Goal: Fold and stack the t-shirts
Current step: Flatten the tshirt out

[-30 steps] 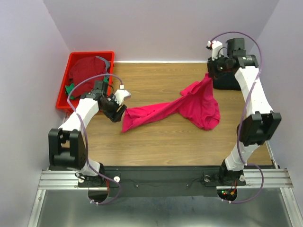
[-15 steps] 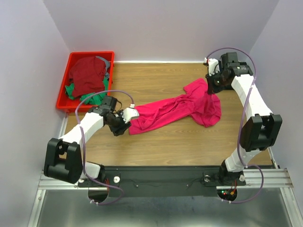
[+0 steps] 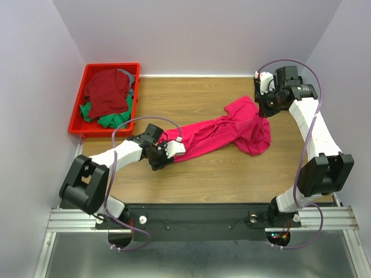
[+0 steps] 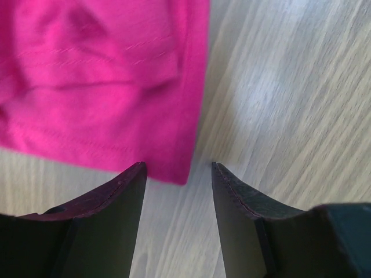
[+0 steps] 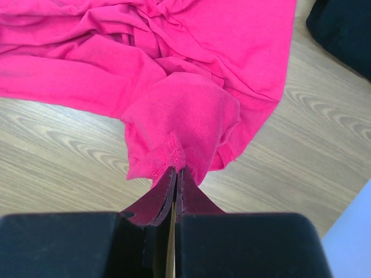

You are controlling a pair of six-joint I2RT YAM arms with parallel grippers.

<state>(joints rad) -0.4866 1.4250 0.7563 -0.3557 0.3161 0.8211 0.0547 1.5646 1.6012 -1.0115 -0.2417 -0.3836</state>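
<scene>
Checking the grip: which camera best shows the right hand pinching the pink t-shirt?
Right wrist: the right hand is shut on a fold of the pink t-shirt, close up. Top view shows the hand above the shirt, pinch hidden. Left wrist shows only its other end.

Pale lilac walls [image 3: 197, 35] boxed wood-grain tabletop [image 3: 220, 174] at 9, 12 & 3 o'clock; alu rail [image 3: 336, 219] ran along 6 o'clock; light even, soft.
</scene>
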